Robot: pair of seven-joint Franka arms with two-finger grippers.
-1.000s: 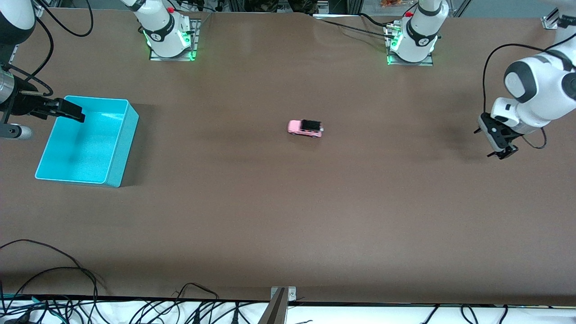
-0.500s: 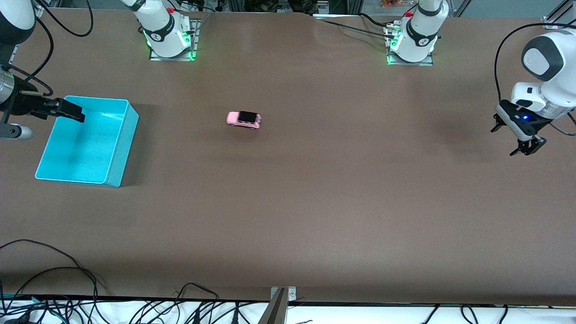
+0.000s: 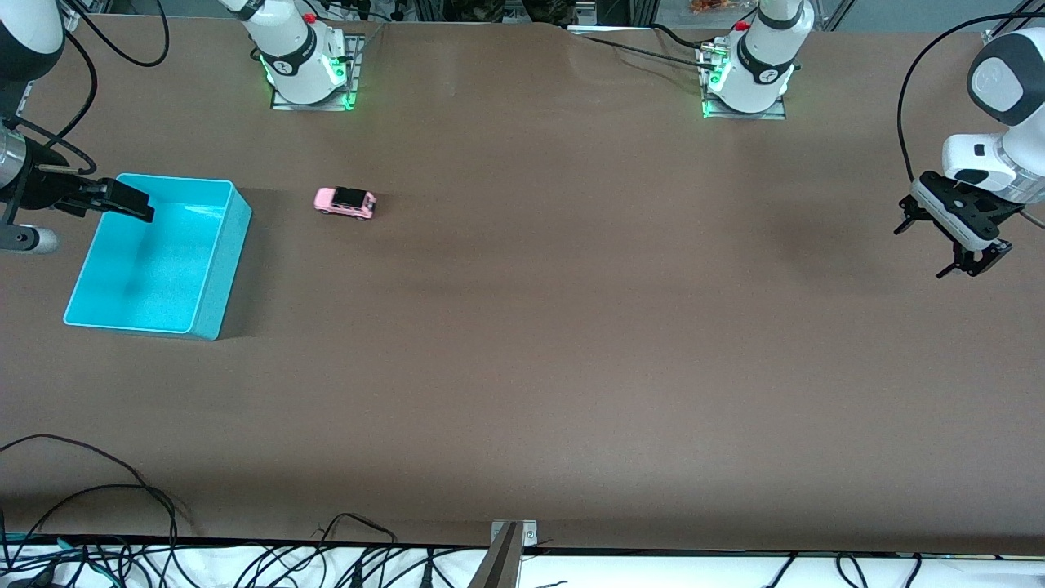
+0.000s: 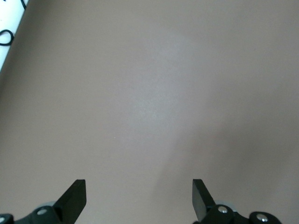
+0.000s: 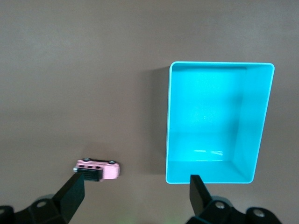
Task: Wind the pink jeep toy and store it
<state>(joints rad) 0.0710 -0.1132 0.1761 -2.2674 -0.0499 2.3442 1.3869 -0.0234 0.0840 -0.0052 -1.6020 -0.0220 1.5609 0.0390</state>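
Pink jeep toy [image 3: 345,202] sits upright on its wheels on the brown counter [image 3: 522,367], alone, near the turquoise bin [image 3: 214,269] but apart from it, on the bin's side that faces the left arm's end, level with the bin's corner that lies farther from the front camera. Nothing touches it. Bin is at the right arm's end of the counter, open top, nothing inside. Right claw [image 3: 122,202] hangs over the bin's rim farther from the front camera, fingers spread wide, released, holding nothing; right wrist view looks down on both the bin [image 5: 219,123] and the jeep [image 5: 98,170], with one dark finger [image 5: 74,189] partly overlapping the jeep in that view. Left claw [image 3: 963,263] hangs over bare counter at the left arm's end, well apart from the jeep, also spread open and holding nothing; left wrist view shows only counter between its fingers [image 4: 77,198].
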